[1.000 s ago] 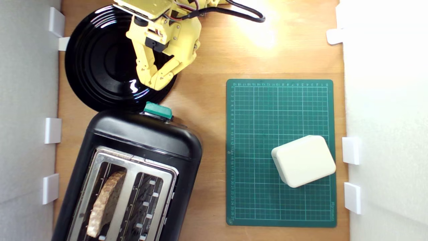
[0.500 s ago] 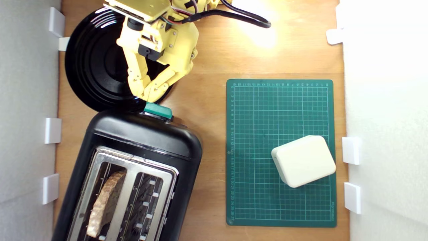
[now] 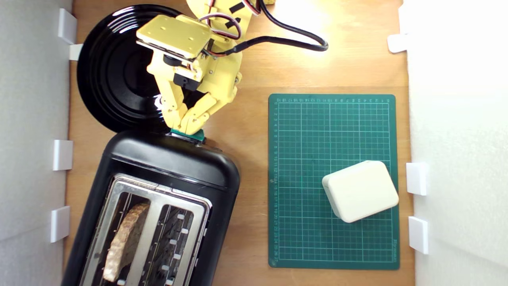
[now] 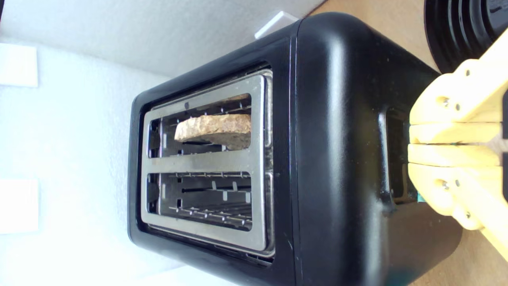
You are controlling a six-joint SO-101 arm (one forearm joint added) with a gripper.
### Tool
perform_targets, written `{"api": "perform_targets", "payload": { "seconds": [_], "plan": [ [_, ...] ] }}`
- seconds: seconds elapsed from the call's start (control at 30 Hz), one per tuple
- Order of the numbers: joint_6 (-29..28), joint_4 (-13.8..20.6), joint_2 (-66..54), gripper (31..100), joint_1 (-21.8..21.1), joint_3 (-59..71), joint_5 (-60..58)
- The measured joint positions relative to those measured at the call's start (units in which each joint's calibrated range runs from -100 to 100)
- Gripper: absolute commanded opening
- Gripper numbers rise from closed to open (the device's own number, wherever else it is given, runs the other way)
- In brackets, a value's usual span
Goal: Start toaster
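Observation:
The glossy black two-slot toaster (image 3: 158,167) lies at the lower left of the exterior view, with a silver top plate (image 3: 158,206). One slice of bread (image 3: 123,242) stands in the slot nearer the exterior view's left; the other slot is empty. The teal lever knob (image 3: 194,136) at the toaster's far end is mostly covered by my yellow gripper (image 3: 186,128), which is shut with its tips resting on the knob. In the wrist view the toaster (image 4: 337,119) fills the frame and my shut gripper (image 4: 412,143) sits at the lever slot.
A round black plate (image 3: 107,79) lies behind the toaster, under the arm. A green cutting mat (image 3: 317,131) on the exterior view's right carries a cream rounded box (image 3: 360,190). White walls with clips border both sides. A black cable (image 3: 293,35) trails across the wooden table.
The gripper has come down from over the black plate toward the toaster and now covers the teal knob. Its fingers have stayed together. The toaster and bread have not moved.

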Motion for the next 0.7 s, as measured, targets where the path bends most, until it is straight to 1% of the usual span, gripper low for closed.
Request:
{"api": "perform_targets", "payload": {
  "seconds": [0.17, 0.27, 0.37, 0.7],
  "plan": [
    [-0.3, -0.1, 2.5, 31.4, 0.2, 0.0, -0.2],
    [-0.3, -1.7, 3.3, 31.4, 0.2, 0.0, -1.1],
    [-0.3, -2.2, 3.5, 31.4, 0.2, 0.0, -1.5],
    [-0.3, -2.2, 7.5, 31.4, 0.2, -0.2, -1.6]
  ]
}}
